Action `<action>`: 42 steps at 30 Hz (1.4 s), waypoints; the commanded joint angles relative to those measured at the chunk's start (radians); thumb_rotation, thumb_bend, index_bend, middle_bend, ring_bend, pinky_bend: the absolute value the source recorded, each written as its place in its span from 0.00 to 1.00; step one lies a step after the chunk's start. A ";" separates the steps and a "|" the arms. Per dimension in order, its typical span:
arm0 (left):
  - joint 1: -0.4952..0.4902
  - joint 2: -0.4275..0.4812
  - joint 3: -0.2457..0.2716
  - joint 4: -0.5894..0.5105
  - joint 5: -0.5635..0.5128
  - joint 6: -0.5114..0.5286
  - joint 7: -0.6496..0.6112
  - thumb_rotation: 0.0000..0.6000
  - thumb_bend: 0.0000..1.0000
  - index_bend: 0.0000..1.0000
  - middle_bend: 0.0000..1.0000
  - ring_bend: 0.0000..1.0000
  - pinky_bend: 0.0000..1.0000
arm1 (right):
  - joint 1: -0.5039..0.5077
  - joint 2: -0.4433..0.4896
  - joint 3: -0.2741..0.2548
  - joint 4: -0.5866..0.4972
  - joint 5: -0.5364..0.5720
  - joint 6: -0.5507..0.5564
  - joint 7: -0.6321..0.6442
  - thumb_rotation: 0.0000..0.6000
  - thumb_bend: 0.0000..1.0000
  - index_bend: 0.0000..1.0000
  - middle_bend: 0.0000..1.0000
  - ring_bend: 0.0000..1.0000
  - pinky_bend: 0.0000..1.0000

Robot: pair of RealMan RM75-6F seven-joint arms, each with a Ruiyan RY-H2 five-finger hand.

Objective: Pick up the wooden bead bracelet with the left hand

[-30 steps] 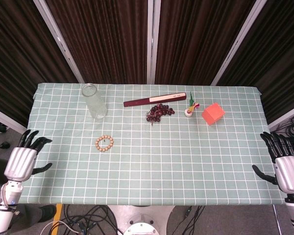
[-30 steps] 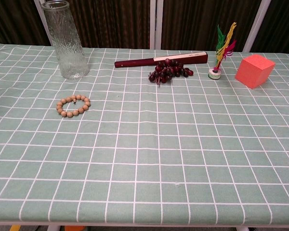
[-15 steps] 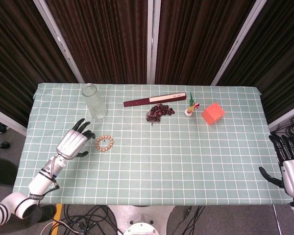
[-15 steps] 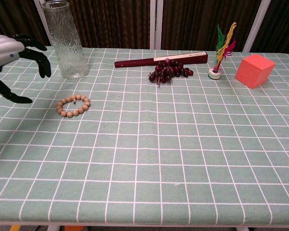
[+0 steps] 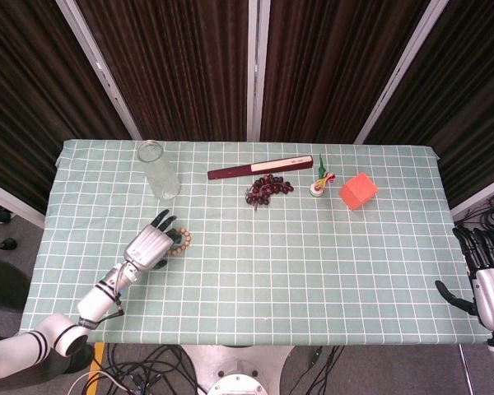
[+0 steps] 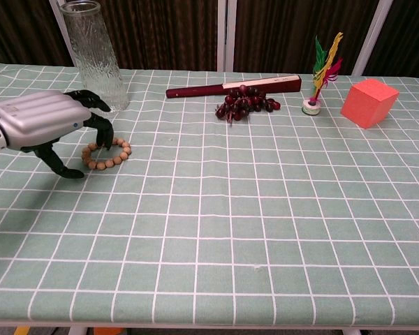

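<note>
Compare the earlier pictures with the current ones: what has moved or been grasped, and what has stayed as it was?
The left hand has travelled from off the table's left edge in over the cloth and now hovers over the wooden bead bracelet, fingers apart; no grip shows yet. The right hand has barely moved, off the right edge. The bracelet, glass vase, grapes and red cube have not moved.

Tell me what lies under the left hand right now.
Under the left hand lies the wooden bead bracelet on the checked tablecloth. Its right arc shows; the fingers cover its left part, so contact cannot be told.
</note>
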 commanded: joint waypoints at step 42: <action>0.017 -0.021 -0.011 0.012 -0.092 0.055 -0.594 1.00 0.41 0.59 0.60 0.27 0.08 | -0.023 -0.005 0.005 0.005 -0.002 0.037 0.014 1.00 0.10 0.00 0.08 0.00 0.00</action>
